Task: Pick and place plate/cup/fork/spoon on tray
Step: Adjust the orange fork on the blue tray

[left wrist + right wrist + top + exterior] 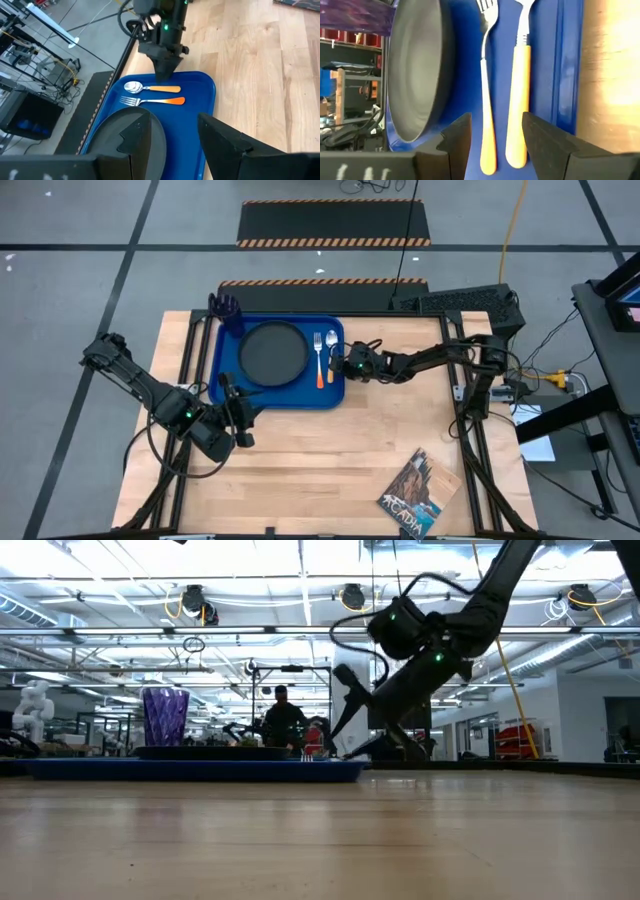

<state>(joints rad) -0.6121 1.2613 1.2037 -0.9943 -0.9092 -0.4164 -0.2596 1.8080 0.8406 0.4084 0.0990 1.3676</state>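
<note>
The blue tray (224,370) lies at the table's far left of centre. On it rest the black plate (272,350), the orange-handled fork (319,360) and the spoon (331,352), side by side to the right of the plate. The purple cup (227,308) stands upright at the tray's far left corner. My right gripper (495,135) hangs open just above the tray's right edge, beside the two handles and touching neither. My left gripper (172,135) is open above the tray's near left corner, with nothing between its fingers.
A picture booklet (415,492) lies near the table's near right corner. Bare wood spans the near half of the table (320,470). In the low view a person (282,715) shows in the room behind the tray.
</note>
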